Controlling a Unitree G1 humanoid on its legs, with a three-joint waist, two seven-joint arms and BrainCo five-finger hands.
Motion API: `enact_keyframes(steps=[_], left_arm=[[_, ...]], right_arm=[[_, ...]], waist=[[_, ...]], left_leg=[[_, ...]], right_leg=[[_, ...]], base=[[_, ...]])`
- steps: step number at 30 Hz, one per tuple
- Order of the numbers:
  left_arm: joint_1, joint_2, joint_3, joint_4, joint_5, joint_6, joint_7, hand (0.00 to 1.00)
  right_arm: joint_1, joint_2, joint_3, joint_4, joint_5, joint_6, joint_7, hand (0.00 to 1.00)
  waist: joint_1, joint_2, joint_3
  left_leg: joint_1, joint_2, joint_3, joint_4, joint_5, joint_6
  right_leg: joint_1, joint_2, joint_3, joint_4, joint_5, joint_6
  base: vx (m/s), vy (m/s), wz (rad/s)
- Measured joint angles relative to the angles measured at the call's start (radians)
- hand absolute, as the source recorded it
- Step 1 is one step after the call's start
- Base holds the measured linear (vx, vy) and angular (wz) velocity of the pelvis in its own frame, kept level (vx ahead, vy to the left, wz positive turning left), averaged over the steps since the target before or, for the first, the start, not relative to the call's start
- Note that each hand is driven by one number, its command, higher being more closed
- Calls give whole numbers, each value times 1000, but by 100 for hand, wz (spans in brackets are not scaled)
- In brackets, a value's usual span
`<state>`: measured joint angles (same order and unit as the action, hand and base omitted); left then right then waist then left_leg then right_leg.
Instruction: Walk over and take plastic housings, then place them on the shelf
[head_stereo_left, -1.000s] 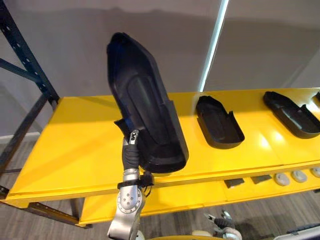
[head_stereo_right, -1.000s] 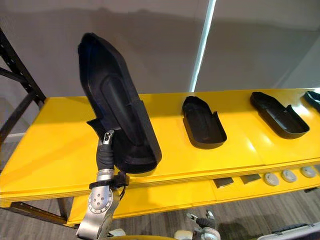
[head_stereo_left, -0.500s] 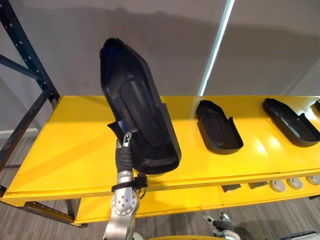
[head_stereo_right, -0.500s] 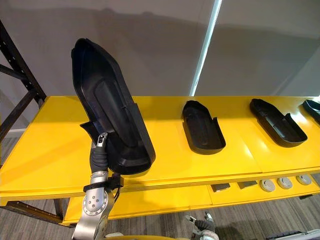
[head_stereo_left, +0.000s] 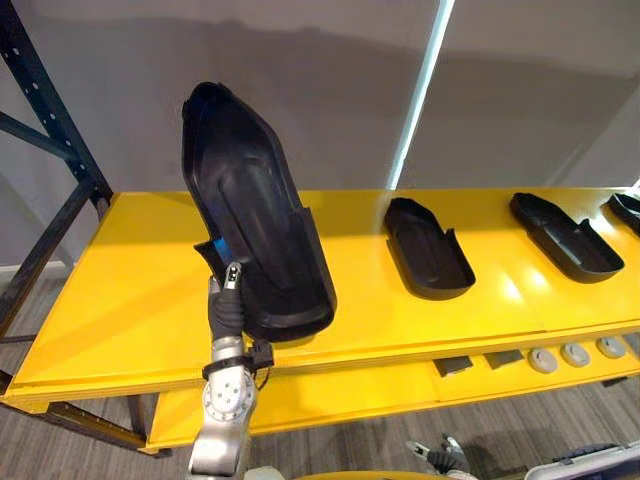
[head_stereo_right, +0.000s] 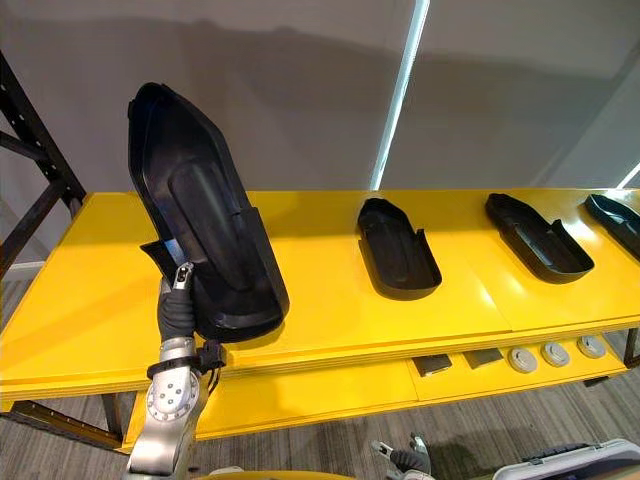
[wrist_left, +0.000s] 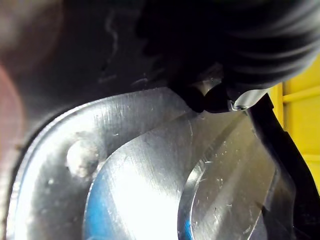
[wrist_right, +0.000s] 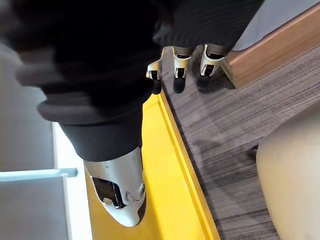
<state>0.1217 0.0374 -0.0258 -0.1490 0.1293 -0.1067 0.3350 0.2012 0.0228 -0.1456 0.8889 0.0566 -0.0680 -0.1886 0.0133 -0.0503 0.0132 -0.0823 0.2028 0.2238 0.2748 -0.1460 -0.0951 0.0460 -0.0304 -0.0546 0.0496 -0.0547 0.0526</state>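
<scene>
The large black plastic housing (head_stereo_left: 255, 215) stands steeply tilted at the left hand (head_stereo_left: 227, 303), over the left part of the yellow shelf (head_stereo_left: 120, 300); the hand's fingers are nearly closed on its lower left edge, holding it. A second housing (head_stereo_left: 428, 250) and a third housing (head_stereo_left: 560, 235) lie flat further right, and the right hand (wrist_right: 180, 67) hangs with relaxed fingers, holding nothing

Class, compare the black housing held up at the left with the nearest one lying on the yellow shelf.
The raised housing stands steeply tilted; the lying housing rests flat on the shelf. The raised housing, nearer the camera, looks bigger than the lying housing. Both are black, hollow shells.
</scene>
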Motion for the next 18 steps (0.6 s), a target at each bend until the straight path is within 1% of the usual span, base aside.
enact_keyframes(steps=[1,2,4,8,9,15,17,18], left_arm=[[-24,16,29,45,1,8,2,100],[-51,27,42,94,3,26,6,100],[-90,46,75,159,7,52,15,100],[-117,61,122,233,22,78,17,100],[-118,66,137,253,25,91,17,100],[-129,86,189,331,40,107,16,100],[-148,102,198,366,40,127,16,100],[-149,106,198,372,40,128,16,100]], right_arm=[[-6,0,0,1,-5,1,7,0],[-7,-2,2,1,-12,1,19,0],[-12,-5,2,4,-21,1,23,0],[-27,-21,0,33,-31,5,42,0],[-27,-22,-1,35,-33,6,43,0],[-36,-28,-2,39,-50,7,60,0],[-38,-29,-2,39,-56,7,61,0],[-38,-29,-1,39,-57,8,61,0]], waist=[[1,9,-3],[-2,0,-10],[-3,7,-9],[-4,16,-8],[-5,17,-8],[-12,20,-5],[-15,20,-4],[-16,20,-4]], left_leg=[[8,-6,2,-18,10,0],[21,-15,2,-44,26,-1],[28,-25,4,-76,44,1],[36,-30,9,-122,73,-2],[48,-30,13,-140,81,-4],[62,-41,26,-192,112,-1],[63,-49,27,-210,124,3],[63,-51,27,-212,125,3]], right_leg=[[0,-1,0,-7,3,0],[0,-3,-2,-14,6,0],[-3,-6,-2,-19,9,0],[-18,-5,0,-19,14,-2],[-17,-4,3,-19,15,-3],[-39,-7,20,-24,34,-4],[-44,-11,27,-36,46,0],[-46,-12,29,-35,47,0]], base=[[41,-22,1],[0,0,0],[9,-11,2],[0,-16,-3],[-12,-22,-5],[-62,-2,-8],[-89,22,-6],[-82,20,-6]])
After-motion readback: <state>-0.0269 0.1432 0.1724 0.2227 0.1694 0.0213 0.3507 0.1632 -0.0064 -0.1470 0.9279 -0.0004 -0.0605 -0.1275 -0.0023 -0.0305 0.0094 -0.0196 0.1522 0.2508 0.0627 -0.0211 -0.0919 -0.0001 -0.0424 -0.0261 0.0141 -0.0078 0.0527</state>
